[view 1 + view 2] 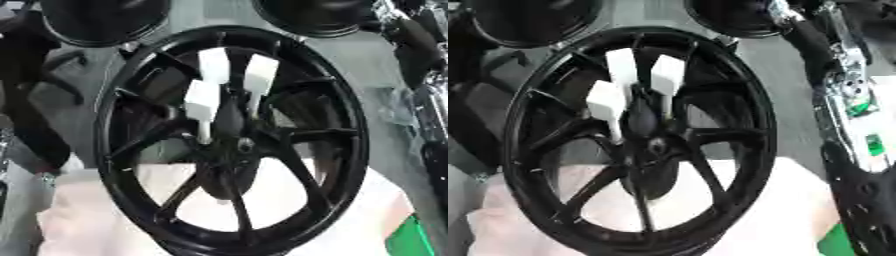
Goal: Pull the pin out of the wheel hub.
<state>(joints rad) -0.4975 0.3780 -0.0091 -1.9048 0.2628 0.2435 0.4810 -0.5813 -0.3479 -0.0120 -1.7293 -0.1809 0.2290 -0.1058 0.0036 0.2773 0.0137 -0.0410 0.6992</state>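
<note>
A black spoked wheel (232,142) stands tilted in the middle of the view. At its hub (243,146) three white blocks cluster together. The lowest, a white pin (202,102), has a thin stem running down toward the hub. Another white piece (260,75) and a third (213,65) stand just above it. Part of my right arm (843,80), black with silver joints, runs down the right edge. A dark shape at the left edge (31,120) may be my left arm. No hand shows in either view.
A pale pinkish cloth (87,210) lies under the wheel's lower half. Two black round objects (105,20) (315,17) sit beyond the rim at the top. A green patch (411,240) shows at the bottom right. Grey floor surrounds the wheel.
</note>
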